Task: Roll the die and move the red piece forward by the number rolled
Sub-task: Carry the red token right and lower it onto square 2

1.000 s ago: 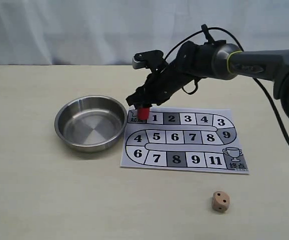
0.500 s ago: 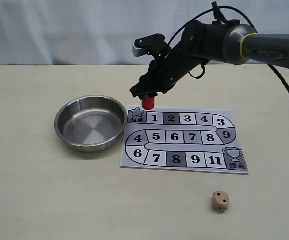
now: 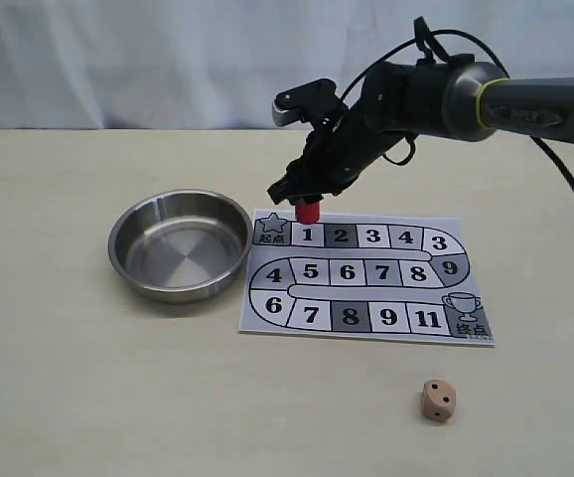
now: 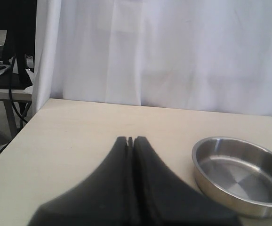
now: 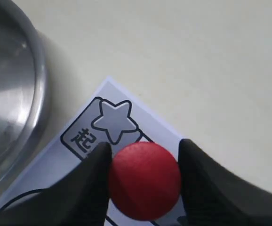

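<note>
My right gripper [image 5: 144, 182]: black fingers pinching the red piece [image 3: 308, 212], a smooth round cylinder, by the star square of the flat printed paper board [image 3: 364, 294].
My left gripper [image 4: 130, 141]: matte black fingers pressed together, empty.
Die [image 3: 438, 399]: pale wooden cube with rounded corners, on the table, well apart from the board.

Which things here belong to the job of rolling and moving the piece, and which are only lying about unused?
For the job:
- red piece, held by the right gripper over the board
- die, on the table, off the board

Lying about:
- bowl, empty
- left gripper, shut, holding nothing
</note>
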